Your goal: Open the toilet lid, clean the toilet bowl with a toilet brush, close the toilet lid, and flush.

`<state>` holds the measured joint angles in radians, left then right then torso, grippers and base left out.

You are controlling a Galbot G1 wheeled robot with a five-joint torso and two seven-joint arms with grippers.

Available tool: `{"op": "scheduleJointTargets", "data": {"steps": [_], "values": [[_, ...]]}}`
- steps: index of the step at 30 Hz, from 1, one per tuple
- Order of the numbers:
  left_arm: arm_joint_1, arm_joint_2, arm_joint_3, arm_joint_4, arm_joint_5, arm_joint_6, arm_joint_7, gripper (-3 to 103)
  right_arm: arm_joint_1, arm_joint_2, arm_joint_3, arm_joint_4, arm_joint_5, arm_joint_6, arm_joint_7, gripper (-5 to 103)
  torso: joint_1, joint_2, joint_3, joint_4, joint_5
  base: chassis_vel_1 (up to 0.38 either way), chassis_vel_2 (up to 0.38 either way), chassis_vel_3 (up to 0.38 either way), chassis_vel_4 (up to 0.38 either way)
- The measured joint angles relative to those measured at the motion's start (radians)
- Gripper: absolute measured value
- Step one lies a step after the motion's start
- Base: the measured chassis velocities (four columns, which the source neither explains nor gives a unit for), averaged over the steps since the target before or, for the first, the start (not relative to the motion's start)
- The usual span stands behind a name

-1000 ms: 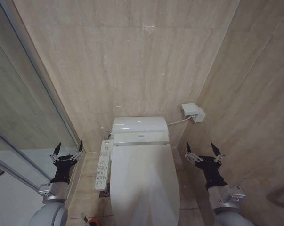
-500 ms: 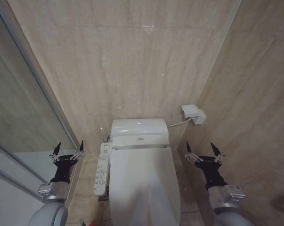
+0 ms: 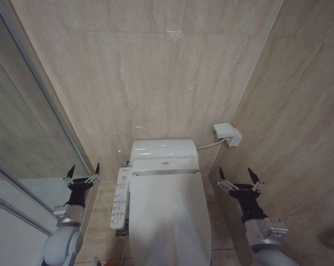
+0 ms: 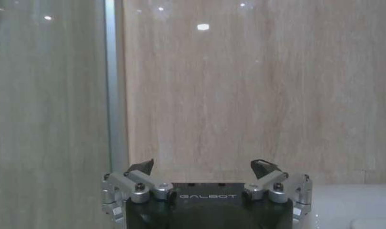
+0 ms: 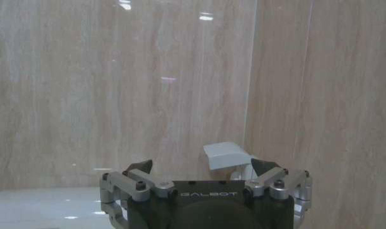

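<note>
Since the earlier frames the left gripper (image 3: 83,171) has kept about its height and drawn a little toward the toilet; the view itself also shifted between the earliest picture and the later ones, a move of the camera and not of the fixtures. The toilet lid (image 3: 168,213) lies shut, flat over the toilet bowl (image 3: 132,233), at the foot of the back wall (image 3: 150,77). The button panel (image 3: 119,198) juts from the toilet's left side, and the tank (image 3: 162,148) stands just behind the lid. The left gripper hovers left of the toilet beside the glass partition (image 3: 22,138), fingers spread wide and holding nothing. The right gripper (image 3: 240,177) hovers right of the toilet, below the wall box (image 3: 226,132), likewise wide open and empty. Step in hand, by judgement: opening the lid, not yet begun. To do it well, one gripper should approach the lid's front edge, catch it from beneath, and swing it up toward the tank along its hinge arc, keeping clear of the button panel.
</note>
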<state>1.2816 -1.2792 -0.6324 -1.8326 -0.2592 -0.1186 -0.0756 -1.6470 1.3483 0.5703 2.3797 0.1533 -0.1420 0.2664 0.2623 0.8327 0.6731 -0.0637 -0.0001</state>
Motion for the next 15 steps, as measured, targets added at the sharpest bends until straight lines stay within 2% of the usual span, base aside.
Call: {"op": "scheduleJointTargets", "data": {"steps": [6,15], "values": [[-0.089,0.025,0.036,0.085,-0.016,0.004,0.002,99,0.000,0.000,0.000,0.000,0.000,0.000,0.000,100,0.000,0.000,0.000,0.0002,0.0000,0.000,0.000,0.000,0.000],[-0.296,0.059,0.142,0.273,-0.057,0.003,0.005,99,0.000,0.000,0.000,0.000,0.000,0.000,0.000,100,0.000,0.000,0.000,0.0000,0.0000,0.000,0.000,0.000,0.000]]}}
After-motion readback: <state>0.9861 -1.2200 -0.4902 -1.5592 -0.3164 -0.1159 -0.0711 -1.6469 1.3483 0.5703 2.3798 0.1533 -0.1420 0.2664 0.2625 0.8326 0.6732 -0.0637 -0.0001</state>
